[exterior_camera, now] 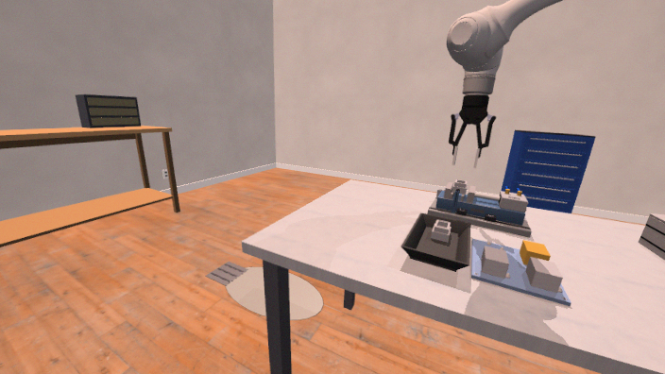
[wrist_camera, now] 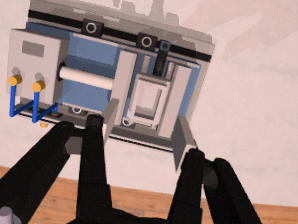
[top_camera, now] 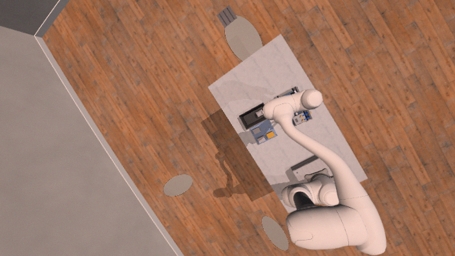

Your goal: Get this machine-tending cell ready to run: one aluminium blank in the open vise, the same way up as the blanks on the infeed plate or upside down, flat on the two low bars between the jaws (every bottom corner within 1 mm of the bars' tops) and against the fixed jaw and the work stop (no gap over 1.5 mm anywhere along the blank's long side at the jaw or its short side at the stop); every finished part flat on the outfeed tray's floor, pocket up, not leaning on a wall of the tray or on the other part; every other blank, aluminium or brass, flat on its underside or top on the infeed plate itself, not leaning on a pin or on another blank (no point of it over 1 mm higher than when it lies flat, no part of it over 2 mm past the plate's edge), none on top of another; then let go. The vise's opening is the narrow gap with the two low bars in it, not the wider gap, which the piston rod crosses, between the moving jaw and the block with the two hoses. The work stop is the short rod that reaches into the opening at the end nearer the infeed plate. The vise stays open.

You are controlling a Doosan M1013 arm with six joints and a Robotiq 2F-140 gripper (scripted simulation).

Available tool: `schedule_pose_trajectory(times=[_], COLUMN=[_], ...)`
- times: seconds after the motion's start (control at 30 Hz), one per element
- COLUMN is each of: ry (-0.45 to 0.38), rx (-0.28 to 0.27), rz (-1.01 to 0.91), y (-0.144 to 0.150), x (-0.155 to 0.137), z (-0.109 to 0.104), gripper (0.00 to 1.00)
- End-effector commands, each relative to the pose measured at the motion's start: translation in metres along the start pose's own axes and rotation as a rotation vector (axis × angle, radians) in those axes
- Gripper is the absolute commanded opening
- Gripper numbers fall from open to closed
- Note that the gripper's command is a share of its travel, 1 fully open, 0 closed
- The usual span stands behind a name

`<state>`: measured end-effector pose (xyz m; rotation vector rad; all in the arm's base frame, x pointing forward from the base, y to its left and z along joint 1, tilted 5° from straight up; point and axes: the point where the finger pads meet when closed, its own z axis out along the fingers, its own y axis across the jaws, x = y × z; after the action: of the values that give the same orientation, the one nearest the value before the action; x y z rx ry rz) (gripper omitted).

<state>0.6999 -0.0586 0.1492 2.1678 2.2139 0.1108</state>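
My gripper (exterior_camera: pixel 465 161) (wrist_camera: pixel 145 119) is open and empty, high above the vise (exterior_camera: pixel 482 216). A finished part (exterior_camera: pixel 460 183) (wrist_camera: pixel 150 102) sits in the vise opening, pocket up, between the moving jaw (wrist_camera: pixel 124 87) and the fixed jaw (wrist_camera: pixel 175 100); its end is near the dark work stop (wrist_camera: pixel 160 61). Its underside is hidden. Another finished part (top_camera: pixel 259 113) (exterior_camera: pixel 442 231) stands pocket up in the dark outfeed tray (top_camera: pixel 249 120) (exterior_camera: pixel 434 260). The blue infeed plate (exterior_camera: pixel 516 281) carries two aluminium blanks (exterior_camera: pixel 495 261) (exterior_camera: pixel 544 275) and one brass blank (top_camera: pixel 270 134) (exterior_camera: pixel 535 249), all apart from above.
The block with two hoses (exterior_camera: pixel 513 200) (wrist_camera: pixel 35 60) and the piston rod (wrist_camera: pixel 87 78) are at the vise's other end. The tray lies beside the infeed plate, in front of the vise in the exterior view. A grey box (top_camera: pixel 310 168) stands nearer the arm's base.
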Motion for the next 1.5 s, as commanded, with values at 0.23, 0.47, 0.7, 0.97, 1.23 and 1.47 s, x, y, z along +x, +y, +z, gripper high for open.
schedule_pose_trajectory(times=[0.23,0.47,0.7,0.97,1.23,1.47], ry=[0.000,0.000,0.000,0.000,0.000,0.000], rx=[0.000,0.000,0.000,0.000,0.000,0.000], rz=[0.000,0.000,0.000,0.000,0.000,0.000], y=[0.000,0.000,0.000,0.000,0.000,0.000], x=[0.000,0.000,0.000,0.000,0.000,0.000], z=[0.017,0.027,0.039,0.047,0.049,0.050], gripper=[0.40,0.40,0.40,0.40,0.40,0.40])
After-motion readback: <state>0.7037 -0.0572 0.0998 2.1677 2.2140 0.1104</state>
